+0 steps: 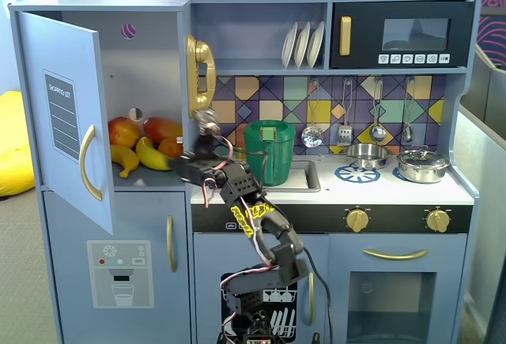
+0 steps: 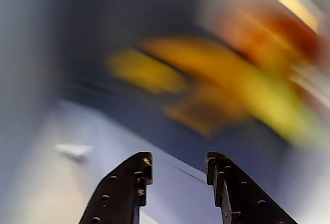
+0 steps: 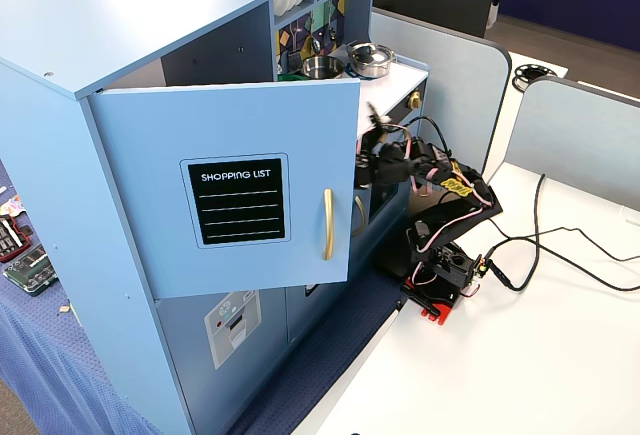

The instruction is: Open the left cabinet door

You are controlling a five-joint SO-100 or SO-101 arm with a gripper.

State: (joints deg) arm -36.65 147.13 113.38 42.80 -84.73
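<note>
The left cabinet door (image 1: 67, 119) stands swung wide open at the far left of the toy kitchen in a fixed view; we see its face at a steep angle w/ the chalkboard panel (image 1: 61, 115) and the curved gold handle (image 1: 89, 162) on its free edge. In another fixed view the same door (image 3: 225, 190) faces us nearly flat, "SHOPPING LIST" panel (image 3: 236, 202) readable, handle (image 3: 327, 223) on its right edge.

The gripper (image 1: 207, 122) sits to the right of the door, apart from it, up near the right edge of the open compartment and just below the gold toy phone (image 1: 199, 75). We see nothing touching the door or its handle. In the side-on fixed view the gripper (image 3: 372, 120) shows just past the door's right edge, w/ the arm (image 3: 440, 195) bent behind it.

Wrist view: gripper (image 2: 175, 167) fingers apart, gap clear btwn the two black fingers (image 2: 124, 190), nothing held. Rest of that view is motion-blurred; yellow and orange-red smears ahead, can't resolve them there.

Inside the open compartment we see toy fruit: bananas (image 1: 146, 156) and red-orange mangoes (image 1: 125, 131). Right of the arm, a green cup (image 1: 269, 150) stands by the sink (image 1: 304, 176).
</note>
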